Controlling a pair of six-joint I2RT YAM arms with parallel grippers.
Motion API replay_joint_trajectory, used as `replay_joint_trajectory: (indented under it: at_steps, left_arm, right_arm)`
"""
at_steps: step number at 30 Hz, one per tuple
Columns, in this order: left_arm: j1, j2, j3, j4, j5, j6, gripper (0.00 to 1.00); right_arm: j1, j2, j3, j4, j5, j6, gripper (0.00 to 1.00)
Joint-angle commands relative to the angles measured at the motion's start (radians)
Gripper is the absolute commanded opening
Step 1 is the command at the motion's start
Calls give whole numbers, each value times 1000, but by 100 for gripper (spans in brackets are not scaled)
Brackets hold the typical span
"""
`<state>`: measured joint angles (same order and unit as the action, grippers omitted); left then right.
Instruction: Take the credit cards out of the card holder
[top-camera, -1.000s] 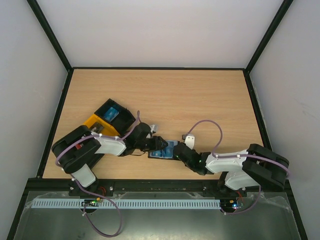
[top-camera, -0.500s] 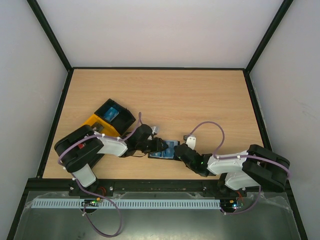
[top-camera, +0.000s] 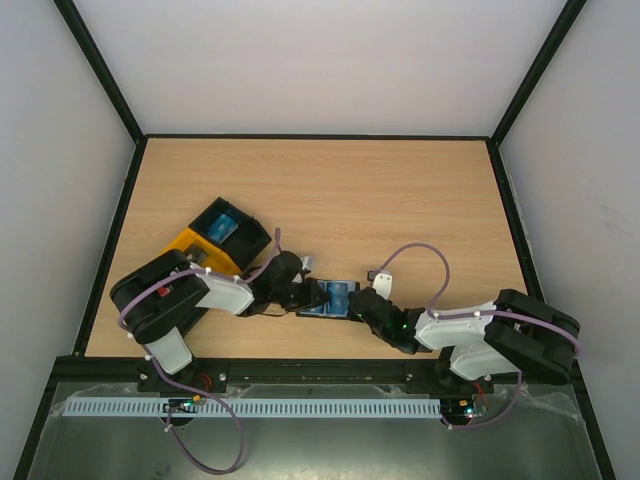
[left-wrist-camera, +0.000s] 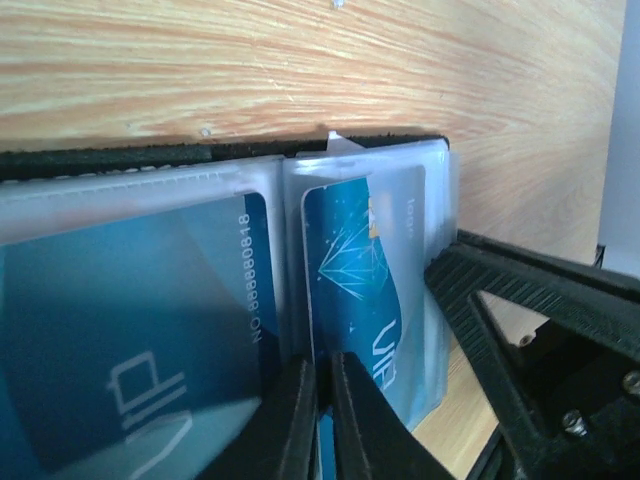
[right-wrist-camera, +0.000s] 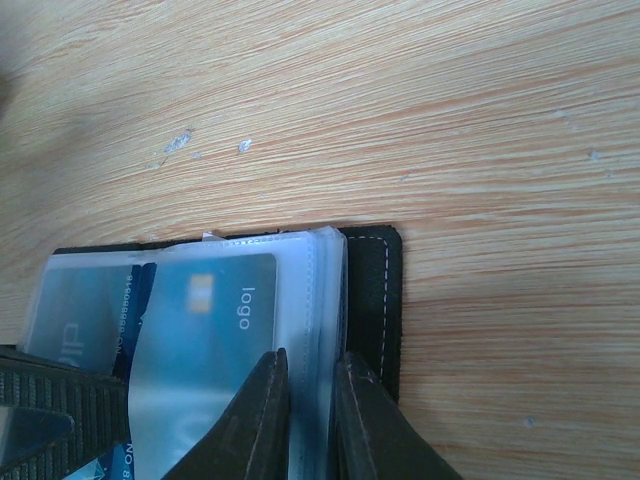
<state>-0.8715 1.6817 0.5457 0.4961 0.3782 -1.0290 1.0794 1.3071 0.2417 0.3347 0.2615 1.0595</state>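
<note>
While both arms crowd the near edge, the worktop (top-camera: 400, 200) carries a black-and-orange tray (top-camera: 225, 235) at 9 o'clock. The card holder (top-camera: 333, 297) lies open and flat at 6 o'clock. Right claw (right-wrist-camera: 310, 410) is clamped on the clear sleeve stack (right-wrist-camera: 315, 290) at the holder's 3 o'clock side, pinning it. Left claw (left-wrist-camera: 318, 420) is pressed together on the near edge of a blue card (left-wrist-camera: 360, 270); can't tell card from sleeve film. My read: cards light, stiff, slick; sleeves floppy. Pinch exposed card edge only, pull straight along the pocket.

The credit cards (left-wrist-camera: 360, 280) run off the bottom of both wrist views
</note>
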Motion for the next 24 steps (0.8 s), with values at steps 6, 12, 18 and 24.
replay_joint_trajectory:
  at_steps: [6, 12, 18, 24]
  left_arm:
    - [10, -24, -36, -12, 12, 14, 3]
    - [15, -64, -58, -24, 13, 27, 3]
    - [18, -105, -73, -36, 7, 22, 3]
    - [18, -136, -78, -68, -2, 25, 3]
  right_arm:
    - [-1, 22, -30, -94, -48, 20, 13]
    - [-1, 15, -31, -102, -44, 23, 13]
    - [-1, 11, -28, -103, -48, 23, 12]
    - [-1, 3, -14, -124, -47, 18, 12]
